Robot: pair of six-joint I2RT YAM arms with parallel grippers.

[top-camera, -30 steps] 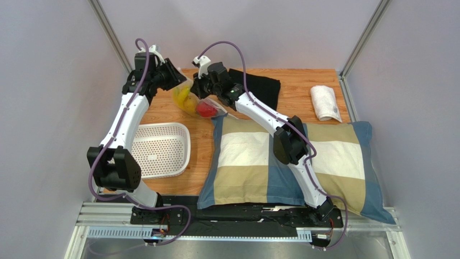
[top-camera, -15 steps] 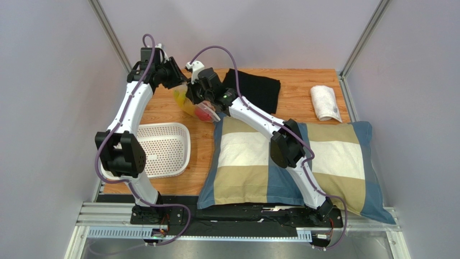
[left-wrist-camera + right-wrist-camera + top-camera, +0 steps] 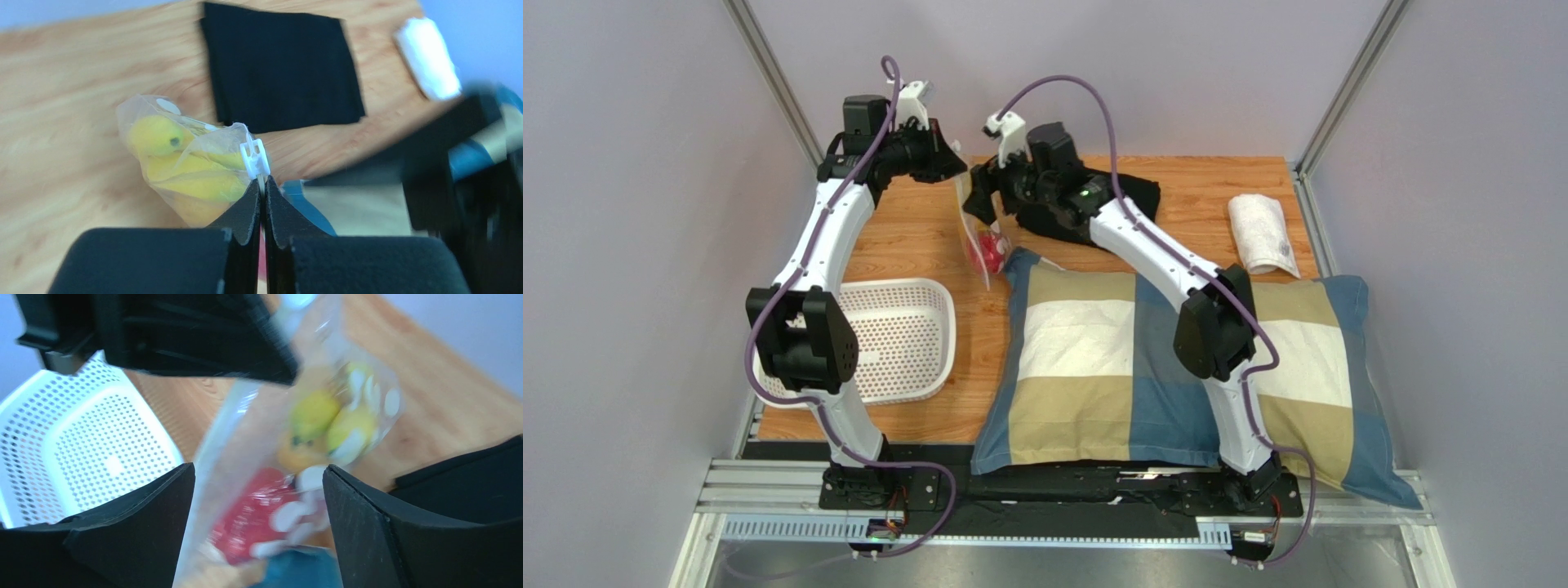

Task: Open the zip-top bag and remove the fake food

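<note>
shut tight at the left pincer [image 3: 263, 182], nipping the top edge of the zip-top bag [image 3: 184, 184] right beside its white slider tab [image 3: 254, 158]. spread wide at the right pincer [image 3: 258, 474], gripping nothing, with the bag dangling in the gap and, so far as the blur allows, touching neither finger.

hangs from that one pinch over the counter [image 3: 909, 251], between the white perforated tray [image 3: 891, 337] and the far corner of the pillow [image 3: 1161, 355], near the black cloth [image 3: 279, 61]. lower end perhaps on the wood, perhaps clear of it; impossible to tell. packed inside with the fake food [image 3: 288, 459], sunk low: yellow banana bunch [image 3: 161, 136] above, red pepper [image 3: 251, 517] beneath.

likely thin, soft and slippery to handle: light as film, yet bottom-heavy with the toys, so prone to swinging and twisting under a single grip. probably best taken with the right pincer at the top lip opposite the left pinch, or at the slider tab. better not at the bulging belly, given the risk of sliding over hard plastic.

reared high on the left, elbow up near the tray, wrist bent rightward at the far edge. stretched diagonally over the pillow on the right, wrist turned leftward to face the bag.
</note>
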